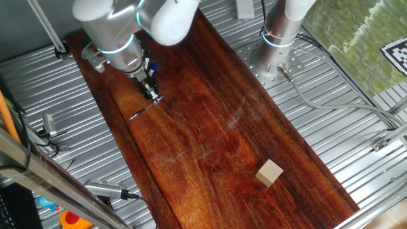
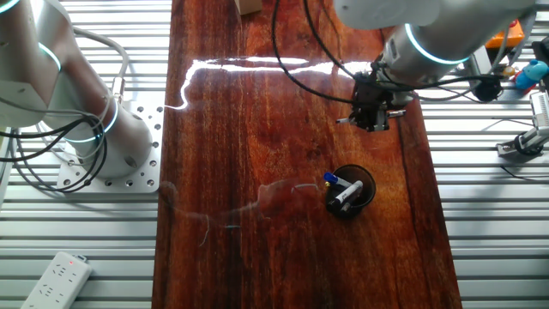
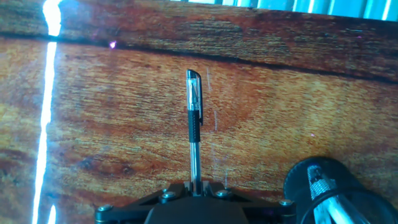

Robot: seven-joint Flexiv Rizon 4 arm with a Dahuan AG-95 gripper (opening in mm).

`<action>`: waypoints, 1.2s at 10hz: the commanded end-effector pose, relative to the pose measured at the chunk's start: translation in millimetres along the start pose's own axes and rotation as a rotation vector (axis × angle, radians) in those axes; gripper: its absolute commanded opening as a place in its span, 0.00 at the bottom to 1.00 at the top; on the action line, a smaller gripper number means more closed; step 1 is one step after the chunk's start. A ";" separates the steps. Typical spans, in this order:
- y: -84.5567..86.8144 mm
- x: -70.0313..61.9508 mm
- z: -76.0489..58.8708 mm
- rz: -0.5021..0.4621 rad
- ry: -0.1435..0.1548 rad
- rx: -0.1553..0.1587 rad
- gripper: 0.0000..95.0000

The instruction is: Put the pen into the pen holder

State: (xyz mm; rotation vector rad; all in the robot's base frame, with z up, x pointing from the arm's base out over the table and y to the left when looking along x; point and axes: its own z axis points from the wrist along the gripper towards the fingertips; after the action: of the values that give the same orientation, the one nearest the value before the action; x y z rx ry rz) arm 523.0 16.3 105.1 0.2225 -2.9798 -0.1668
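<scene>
The pen is slim and dark grey with a silvery sheen. My gripper is shut on one end of it, and the rest sticks out ahead over the wooden board. In one fixed view the gripper is at the board's far left with the pen slanting out low over the wood. In the other fixed view the gripper is a short way above the pen holder. This is a short round black cup that holds blue-tipped pens. The holder also shows at the bottom right of the hand view.
A tan wooden block lies at the board's other end. A second arm's base stands beside the board on the ribbed metal table. A metal cylinder with a cable and a power strip lie off the board.
</scene>
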 end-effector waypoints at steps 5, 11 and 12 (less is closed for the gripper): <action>-0.4 -2.4 0.6 -0.018 0.022 -0.005 0.00; -2.8 3.3 1.4 -0.030 0.076 -0.012 0.00; -5.2 8.8 2.3 -0.032 0.088 -0.015 0.00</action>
State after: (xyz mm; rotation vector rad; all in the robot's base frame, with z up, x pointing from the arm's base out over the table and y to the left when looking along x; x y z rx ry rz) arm 518.3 10.0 103.1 0.2681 -2.8850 -0.1804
